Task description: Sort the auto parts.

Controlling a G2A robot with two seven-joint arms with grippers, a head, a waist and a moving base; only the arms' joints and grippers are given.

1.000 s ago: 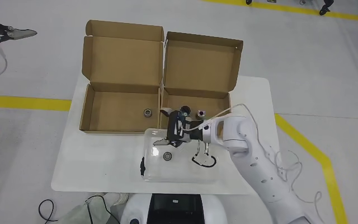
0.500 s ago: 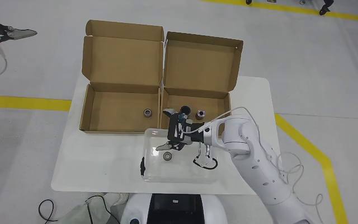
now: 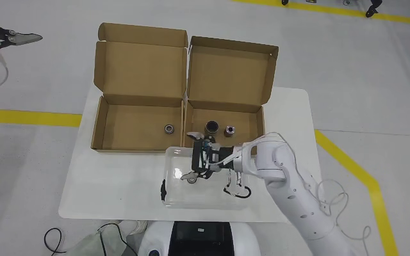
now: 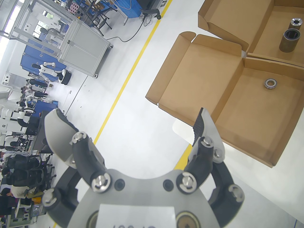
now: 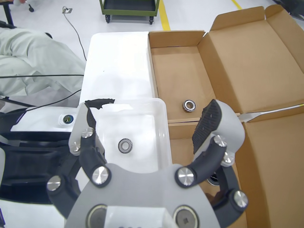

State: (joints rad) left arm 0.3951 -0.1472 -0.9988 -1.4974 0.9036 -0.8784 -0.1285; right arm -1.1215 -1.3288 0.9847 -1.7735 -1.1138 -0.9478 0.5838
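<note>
Top view: white desk (image 3: 115, 185) carries two open cardboard boxes side by side, with a clear bin (image 3: 173, 192) in front of them, just beside their near walls. Left box (image 3: 128, 125) holds one boxed bearing (image 3: 170, 128); right box (image 3: 246, 125) holds a dark sleeve (image 3: 211, 127) and a small sleeve (image 3: 229, 132), both upright and near each other. Right claw (image 3: 191, 174) sits high over the bin's far-left part, fingers spread. Left wrist view: left claw (image 4: 129, 126) is spread wide with nothing between its fingers, seen against the floor and its yellow line, off the desk's corner. Both boxes lie beyond it, the boxed bearing (image 4: 270, 83) flat on the left box floor, the dark sleeve (image 4: 289, 40) and small sleeve (image 4: 296, 22) standing in the right box. Right wrist view: right claw (image 5: 152, 117) is spread and gripping nothing. The loose bearing (image 5: 125, 145) lies flat on the bin floor between the fingers, touching neither. The bin's rim (image 5: 163, 119) stands just beside the left box wall; the boxed bearing (image 5: 189, 105) lies just past that wall.
</note>
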